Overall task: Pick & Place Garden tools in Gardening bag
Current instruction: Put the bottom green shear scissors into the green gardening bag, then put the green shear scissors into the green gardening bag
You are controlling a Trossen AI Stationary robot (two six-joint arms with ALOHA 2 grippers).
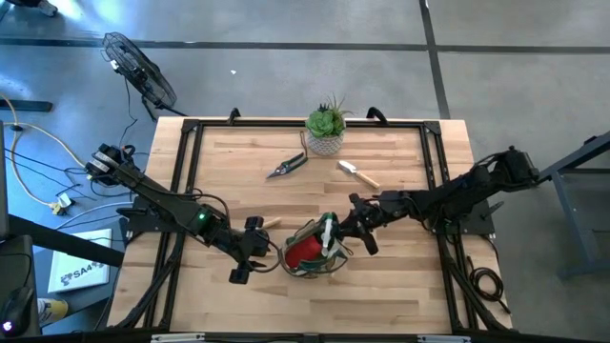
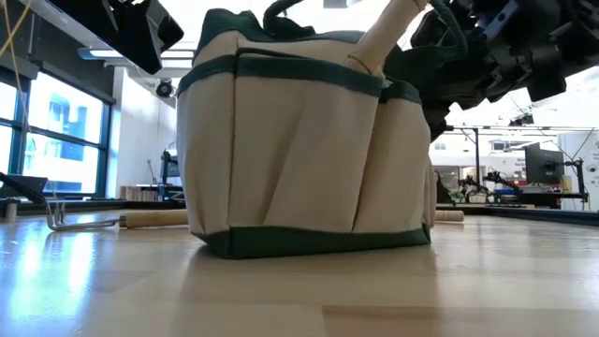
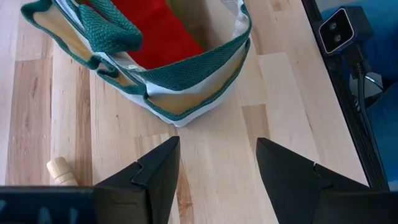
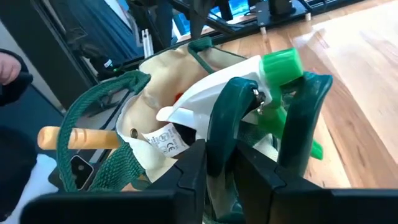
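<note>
Sitting at the table's near middle: gardening bag (image 1: 310, 255), holding a red cone-shaped piece (image 3: 163, 34) and green-and-white piece (image 4: 273, 81). Right gripper (image 4: 221, 165) with a hand tool's dark green handles between its fingers, at the bag; left gripper (image 3: 217, 165) gaping beside it.

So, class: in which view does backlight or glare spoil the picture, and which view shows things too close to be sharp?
Low view: bright windows behind backlight the tan and green fabric bag, and glare washes the wooden table. Right wrist view: the green-and-white plastic piece at the bag's mouth, just beyond the right gripper, is fairly sharp, but the gripper's nearest parts are soft-edged.
</note>
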